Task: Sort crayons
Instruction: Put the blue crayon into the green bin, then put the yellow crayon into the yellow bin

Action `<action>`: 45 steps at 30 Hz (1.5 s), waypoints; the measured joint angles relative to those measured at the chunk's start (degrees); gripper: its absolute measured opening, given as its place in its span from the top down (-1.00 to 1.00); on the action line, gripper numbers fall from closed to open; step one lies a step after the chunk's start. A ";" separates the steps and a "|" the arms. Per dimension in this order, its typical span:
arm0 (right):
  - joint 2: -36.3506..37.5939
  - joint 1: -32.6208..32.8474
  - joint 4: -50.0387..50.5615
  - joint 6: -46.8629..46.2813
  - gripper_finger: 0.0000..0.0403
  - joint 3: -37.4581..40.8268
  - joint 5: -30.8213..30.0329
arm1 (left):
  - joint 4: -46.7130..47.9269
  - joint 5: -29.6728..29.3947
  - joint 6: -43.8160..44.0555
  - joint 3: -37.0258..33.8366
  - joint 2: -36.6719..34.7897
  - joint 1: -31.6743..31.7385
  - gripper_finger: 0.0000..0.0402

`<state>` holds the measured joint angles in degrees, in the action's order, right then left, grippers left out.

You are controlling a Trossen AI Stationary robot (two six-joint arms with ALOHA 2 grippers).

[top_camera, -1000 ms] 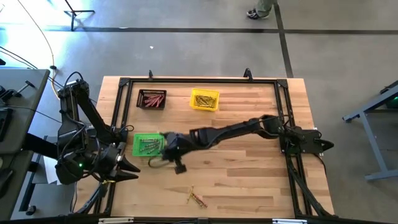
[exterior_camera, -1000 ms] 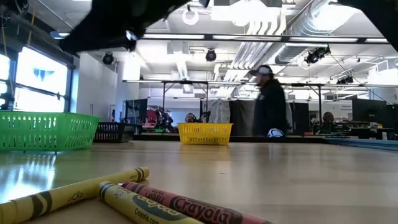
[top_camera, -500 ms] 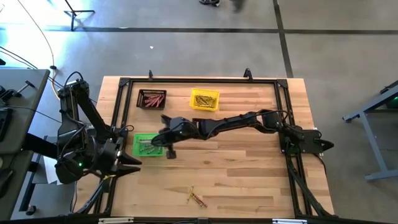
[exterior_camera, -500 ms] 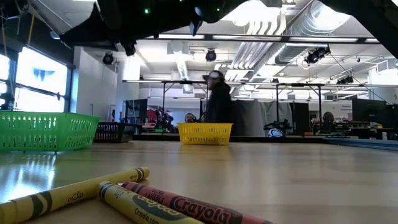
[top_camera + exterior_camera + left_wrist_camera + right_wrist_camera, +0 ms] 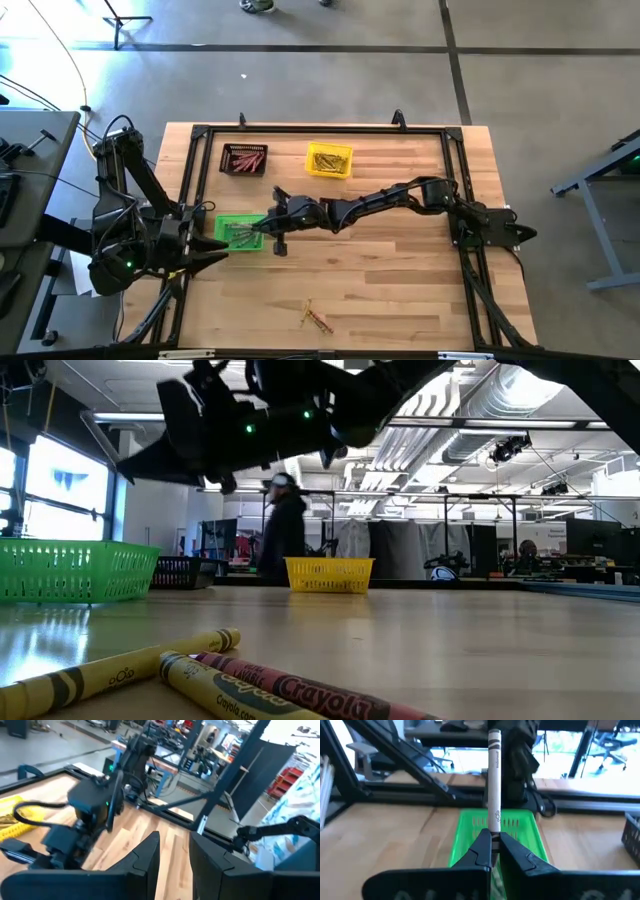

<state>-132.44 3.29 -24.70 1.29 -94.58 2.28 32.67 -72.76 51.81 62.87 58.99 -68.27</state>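
A pale greenish-grey crayon [image 5: 493, 775] sticks out of my right gripper [image 5: 494, 849], which is shut on it just above the green bin's [image 5: 232, 232] right end. That bin holds several crayons. Red crayons fill the black bin [image 5: 243, 159], and yellow ones lie in the yellow bin [image 5: 329, 159]. Loose yellow crayons and a red crayon [image 5: 300, 692] lie flat on the table near its front edge [image 5: 315, 318]. My left gripper [image 5: 175, 862] stands open with nothing in it, over the table's left edge beside the green bin [image 5: 210, 257]. My right gripper pinches the crayon's near end [image 5: 494, 831] between its two fingertips. The fingers come almost level from the table's right. The crayon runs on from the fingertips in line with them, lifted clear, its free end [image 5: 493, 735] over the green bin.
A black frame [image 5: 320, 130] runs around the wooden tabletop. A person walks past in the room behind the table [image 5: 283, 525]. Bare wood lies between the bins and the loose crayons.
My right gripper, shut on the crayon throughout, has moved toward the table's far edge at the green bin's right end, tipping toward level. My left gripper has swung at the wrist toward the green bin without shifting place.
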 joint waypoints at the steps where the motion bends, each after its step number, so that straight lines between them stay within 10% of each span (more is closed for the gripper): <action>1: 0.00 0.00 -0.48 -0.29 0.98 0.72 -0.26 | 0.00 -0.68 0.00 0.00 0.01 0.00 0.55; 20: 0.00 -1.18 -3.72 -3.43 0.96 1.74 -0.68 | 0.00 -5.82 0.04 0.02 0.03 0.00 0.55; 35: 0.00 -1.84 -4.68 -6.99 0.49 1.72 -0.22 | -0.01 -5.92 0.04 0.02 0.03 0.00 0.55; 45: 7.09 -1.81 2.87 -27.19 0.50 1.62 8.61 | 0.35 -1.48 5.29 -0.52 0.29 0.45 0.55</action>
<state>-125.35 1.48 -21.83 -25.90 -92.96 10.89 33.01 -74.24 57.10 62.35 59.29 -67.82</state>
